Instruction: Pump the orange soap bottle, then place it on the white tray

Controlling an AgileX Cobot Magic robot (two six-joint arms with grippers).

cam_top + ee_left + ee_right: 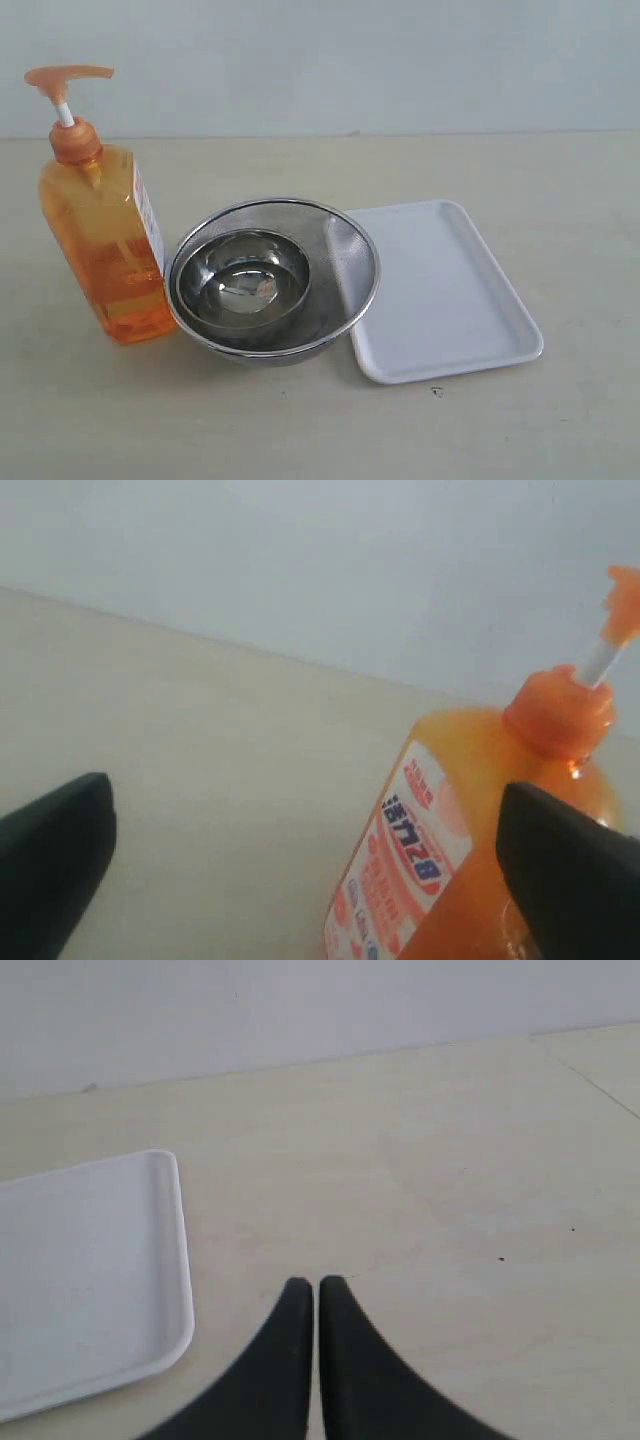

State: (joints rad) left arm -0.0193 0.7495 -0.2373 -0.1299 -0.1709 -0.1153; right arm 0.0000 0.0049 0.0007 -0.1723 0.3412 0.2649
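Surface: matt beige tabletop (560,180) filling the lower three quarters of the exterior view, with a plain pale grey wall (350,60) across the top. Left of frame: tall translucent orange plastic soap bottle (105,250), upright on the tabletop, orange pump head raised on a white stem, label facing the centre. Centre: round steel mesh strainer bowl (345,255) close against the bottle's base, with a smaller polished steel bowl (245,275) nested inside. Right of centre: flat rectangular white plastic tray (450,300), just beside the strainer, apart from the bottle. The grippers appear in the wrist views only. Left gripper (305,790): black fingers spread wide, gripping nothing, with the bottle partly between them and next to one finger. Right gripper (316,1285): fingers pressed together, empty, over bare tabletop near a tray corner.
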